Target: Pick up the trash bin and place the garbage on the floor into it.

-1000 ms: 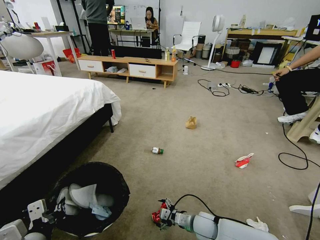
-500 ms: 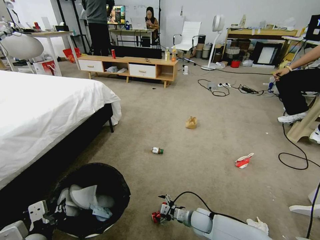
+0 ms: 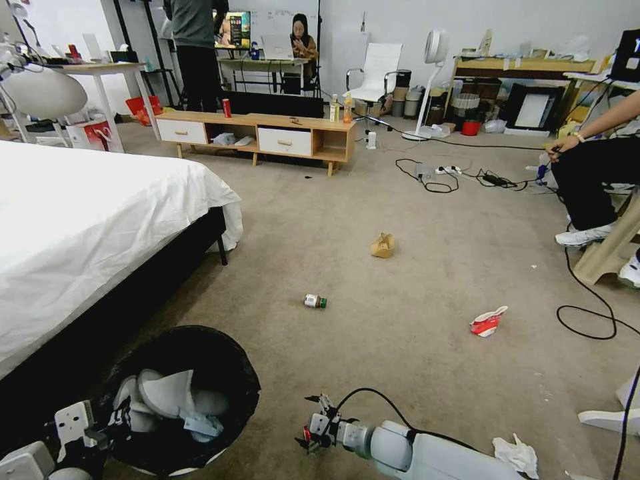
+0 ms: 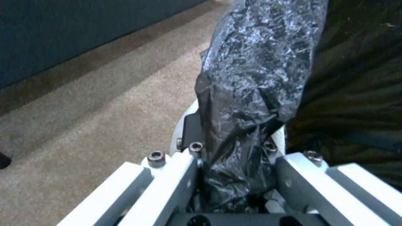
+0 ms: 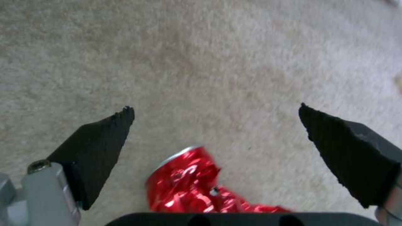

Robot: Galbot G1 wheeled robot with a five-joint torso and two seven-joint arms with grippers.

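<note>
The trash bin [image 3: 230,363], lined with a black bag, stands on the floor [image 3: 400,200] by the bed, with white and light-blue tissues [image 3: 167,397] inside. My left gripper [image 3: 83,427] is shut on its bag-covered rim [image 4: 251,78], the jaws pinching the plastic. My right gripper [image 3: 310,427] hangs low over the carpet, open, fingers [image 5: 96,141] spread wide around a crushed red can [image 5: 188,185] lying close to the palm. More garbage lies farther off: a green-capped bottle [image 3: 315,301], a tan paper bag [image 3: 382,245], a red-white carton [image 3: 487,323] and a white tissue [image 3: 515,455].
A white-sheeted bed [image 3: 80,220] fills the left side. Black cables [image 3: 587,320] loop over the carpet at the right, near a seated person's legs [image 3: 587,180]. A low wooden cabinet [image 3: 257,137] stands at the back.
My right arm has slid a little left and lower in the head view, and less of the red can shows at its gripper. The bin and left gripper have stayed put.
</note>
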